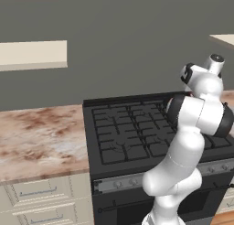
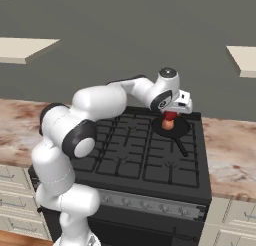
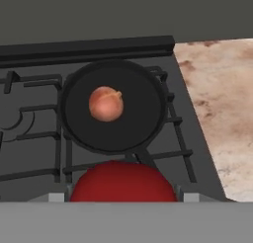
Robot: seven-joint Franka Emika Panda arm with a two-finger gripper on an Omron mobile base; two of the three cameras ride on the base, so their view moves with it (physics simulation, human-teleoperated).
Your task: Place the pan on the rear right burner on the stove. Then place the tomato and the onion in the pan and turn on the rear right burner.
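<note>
We see our arm rising from the base, folding at the elbow and reaching forward, with the wrist bent so the hand points down. Our gripper (image 2: 170, 115) hangs just above the pan (image 2: 174, 128), its jaws closed around the tomato (image 3: 122, 182), which sits between the fingertips and bulges out on either side of them. In the hand view the onion (image 3: 105, 103) lies ahead of the claw, apart from it.

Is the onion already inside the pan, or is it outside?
Inside. The onion lies on the pan's black floor, within its rim, on the stove.
</note>
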